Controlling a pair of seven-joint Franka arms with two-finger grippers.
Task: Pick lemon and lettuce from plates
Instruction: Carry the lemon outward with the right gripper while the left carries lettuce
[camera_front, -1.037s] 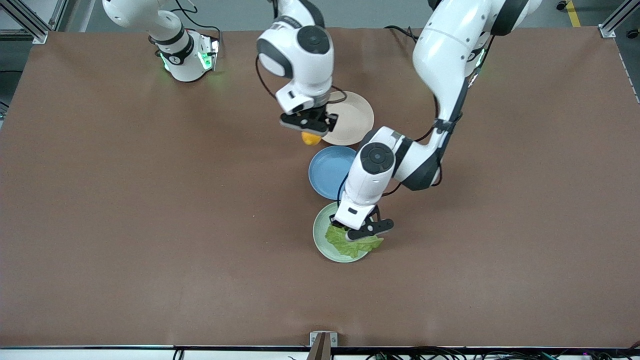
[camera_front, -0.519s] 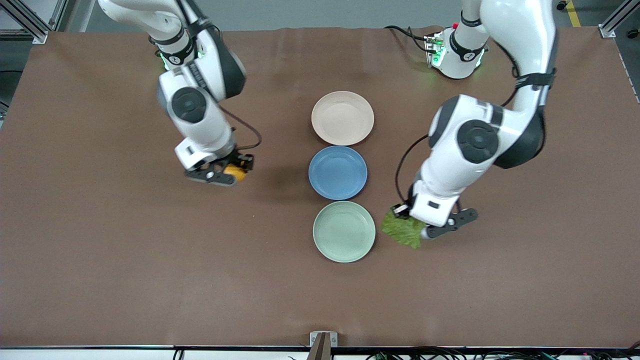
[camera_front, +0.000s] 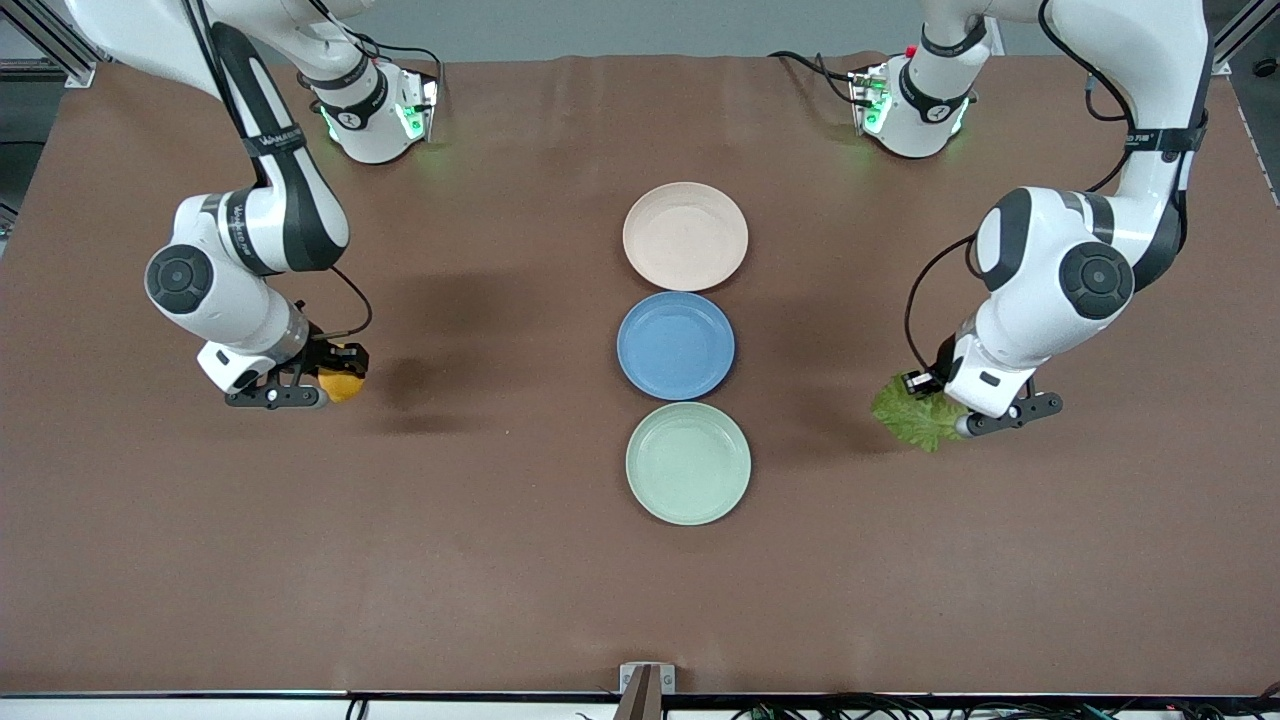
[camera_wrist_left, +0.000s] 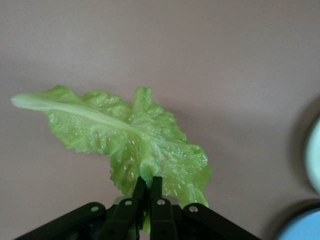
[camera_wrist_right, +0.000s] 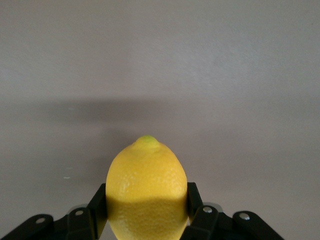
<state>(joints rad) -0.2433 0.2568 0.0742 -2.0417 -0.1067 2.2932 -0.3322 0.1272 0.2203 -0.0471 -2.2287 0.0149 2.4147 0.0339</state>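
Note:
My right gripper (camera_front: 322, 385) is shut on the lemon (camera_front: 341, 386), over bare table toward the right arm's end; in the right wrist view the lemon (camera_wrist_right: 146, 190) sits between the fingers (camera_wrist_right: 98, 204). My left gripper (camera_front: 958, 420) is shut on the lettuce (camera_front: 916, 417), over bare table toward the left arm's end; in the left wrist view the leaf (camera_wrist_left: 130, 140) hangs from the pinched fingertips (camera_wrist_left: 139, 187). The beige-pink plate (camera_front: 685, 236) and the mint green plate (camera_front: 688, 463) lie empty at the table's middle.
A blue plate (camera_front: 676, 345) lies empty between the two other plates; its rim (camera_wrist_left: 300, 229) and the mint plate's edge (camera_wrist_left: 315, 155) show in the left wrist view. The arm bases stand along the table's back edge.
Both grippers lifted their loads off the plates and carried them outward: the right with the lemon toward the right arm's end, the left with the lettuce toward the left arm's end.

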